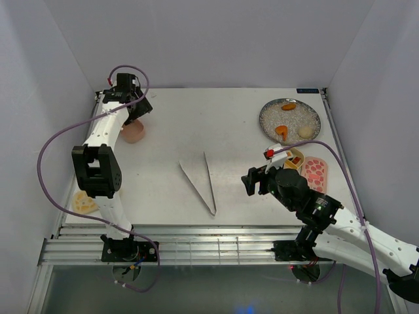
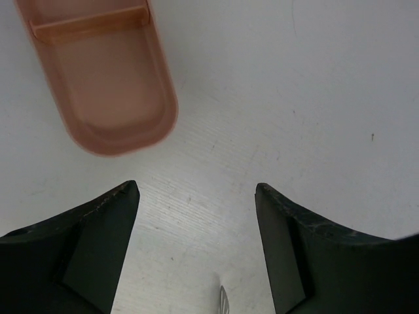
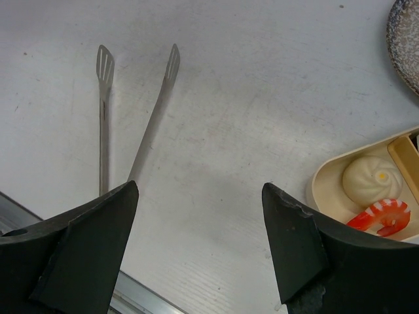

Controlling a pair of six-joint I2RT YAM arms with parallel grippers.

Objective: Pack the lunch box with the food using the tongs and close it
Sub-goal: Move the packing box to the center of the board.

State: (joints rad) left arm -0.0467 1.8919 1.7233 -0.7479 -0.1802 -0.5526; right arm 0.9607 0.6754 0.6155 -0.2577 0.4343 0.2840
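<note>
From above, the left claw [image 1: 134,108] hangs just behind the empty pink oblong plastic tray [image 1: 133,133]. The thin silvery metal tongs [image 1: 200,180] lie left of the right claw [image 1: 252,182], and the round grey speckled plate [image 1: 290,120] of food sits ahead of it.

In the left wrist view the jaws stand wide and hold nothing, with the pink tray ahead-left.

In the right wrist view the jaws are also wide and empty. The tongs lie ahead-left, and the tan-yellow tray [image 3: 327,183], ahead-right, holds a cream bun [image 3: 373,178] and an orange-striped piece [image 3: 383,216].
</note>
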